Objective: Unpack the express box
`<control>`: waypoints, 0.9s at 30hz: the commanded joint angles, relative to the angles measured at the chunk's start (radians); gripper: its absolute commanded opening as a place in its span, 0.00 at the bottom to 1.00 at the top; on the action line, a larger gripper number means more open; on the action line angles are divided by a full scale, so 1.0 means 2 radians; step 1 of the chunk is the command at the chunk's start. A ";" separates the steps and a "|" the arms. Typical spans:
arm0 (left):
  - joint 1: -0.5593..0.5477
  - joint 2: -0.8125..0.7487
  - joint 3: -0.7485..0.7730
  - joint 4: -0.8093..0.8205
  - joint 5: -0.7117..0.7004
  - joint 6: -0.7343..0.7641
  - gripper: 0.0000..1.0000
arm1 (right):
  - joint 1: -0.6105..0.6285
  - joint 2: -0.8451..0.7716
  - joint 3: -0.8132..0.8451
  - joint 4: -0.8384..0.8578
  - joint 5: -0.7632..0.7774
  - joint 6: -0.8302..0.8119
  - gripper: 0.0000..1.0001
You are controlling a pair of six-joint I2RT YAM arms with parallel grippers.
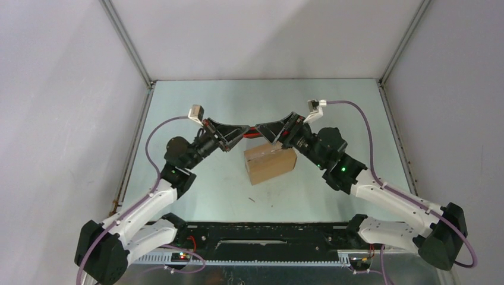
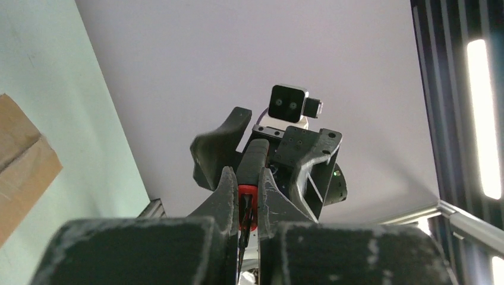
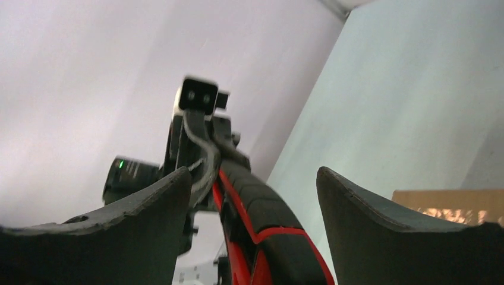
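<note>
The express box, a small brown carton with its flaps closed, sits on the table mid-way between the arms. It also shows in the left wrist view and the right wrist view. Above its far edge the two grippers meet tip to tip. My left gripper is shut on a red-and-black knife. The knife's handle reaches between the fingers of my right gripper, which is open, with gaps on both sides of the handle.
The pale green table is walled by white panels with metal corner posts. A black rail with the arm bases runs along the near edge. The right arm's wrist hangs just right of the box.
</note>
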 commanded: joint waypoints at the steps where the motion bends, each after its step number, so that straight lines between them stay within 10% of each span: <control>1: -0.017 -0.019 -0.014 -0.013 -0.057 -0.037 0.00 | 0.001 0.016 0.004 0.063 0.094 -0.023 0.78; 17: -0.061 0.009 -0.003 -0.014 -0.105 -0.073 0.00 | 0.018 0.054 0.030 0.060 0.092 -0.061 0.56; 27: -0.073 0.043 0.020 0.007 -0.091 -0.063 0.00 | -0.001 0.072 0.041 0.066 0.011 -0.041 0.61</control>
